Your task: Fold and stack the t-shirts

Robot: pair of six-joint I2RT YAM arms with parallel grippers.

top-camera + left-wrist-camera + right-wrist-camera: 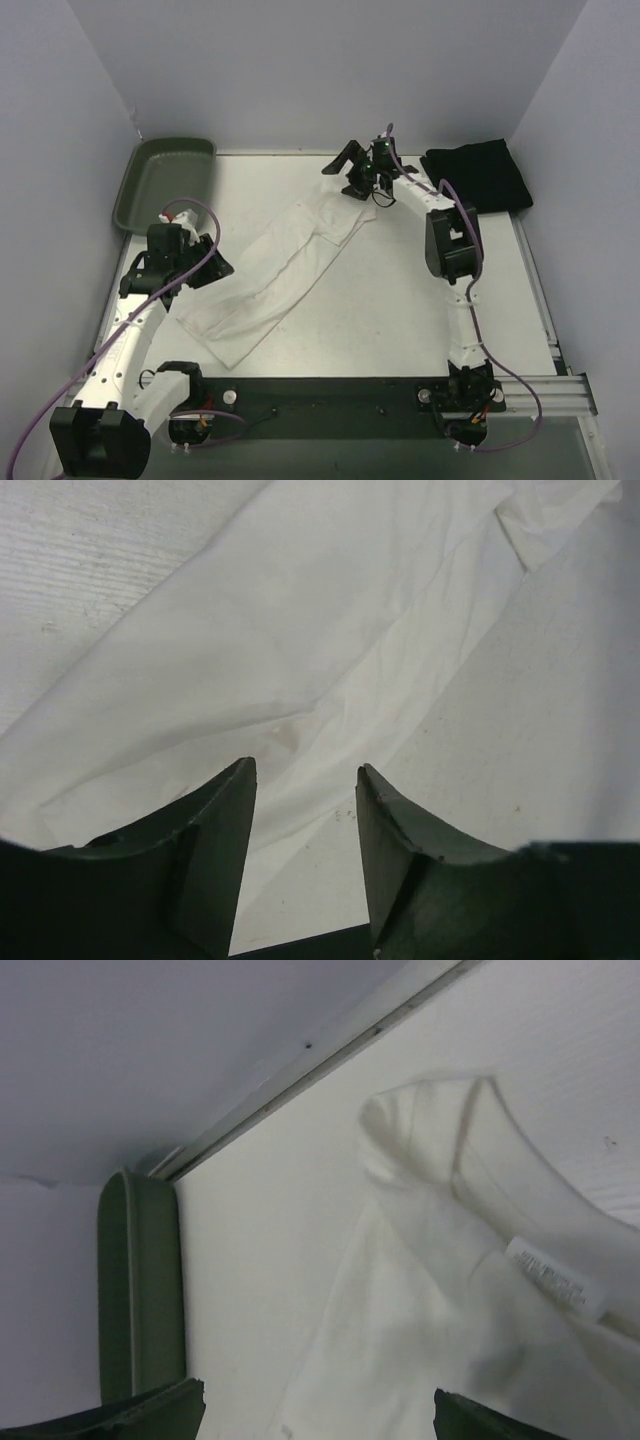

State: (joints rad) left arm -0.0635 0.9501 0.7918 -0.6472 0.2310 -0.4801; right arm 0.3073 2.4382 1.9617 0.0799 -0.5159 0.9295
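The white t-shirt (275, 275) lies folded into a long strip, running diagonally from near left to far middle. Its collar and label (545, 1275) are at the far end. The black t-shirt (478, 176) sits folded at the far right corner. My left gripper (213, 267) hovers by the strip's near-left edge. It stands open (305, 775) with nothing between the fingers and white cloth (330, 630) just ahead. My right gripper (345, 160) is above the collar end, open wide (318, 1400) and empty.
A dark green tray (165, 180) stands at the far left corner and also shows in the right wrist view (140, 1290). Grey walls close off the table's back and sides. A metal rail (540, 290) runs along the right edge.
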